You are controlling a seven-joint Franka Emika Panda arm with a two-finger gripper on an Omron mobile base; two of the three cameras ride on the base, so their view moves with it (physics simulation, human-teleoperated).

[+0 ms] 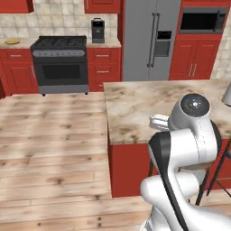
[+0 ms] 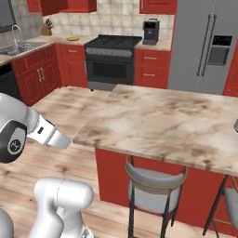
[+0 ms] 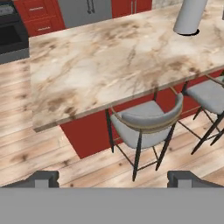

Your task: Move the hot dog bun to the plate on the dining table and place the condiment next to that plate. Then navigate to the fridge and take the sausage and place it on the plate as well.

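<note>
The dining table (image 1: pixel 135 108) (image 2: pixel 162 121) (image 3: pixel 100 65) has a beige marble top on a red base, and the stretch of it in view is bare. Behind it the grey fridge (image 1: pixel 149 40) (image 2: pixel 209 46) (image 3: pixel 83 8) stands with both doors shut. My gripper (image 3: pixel 113 179) hangs above the floor in front of the table's stool side. It is open, its fingertips (image 3: pixel 43 178) are far apart, and nothing sits between them. The hot dog bun, the plate, the condiment and the sausage are out of view.
A tall grey object (image 3: pixel 189 17) (image 1: pixel 228 94) stands on the table's far right end; I cannot tell what it is. Grey stools (image 3: pixel 148 122) (image 2: pixel 153 183) are tucked under the near edge. A black range (image 1: pixel 61 63) and a sink (image 2: pixel 18 46) line the back counters.
</note>
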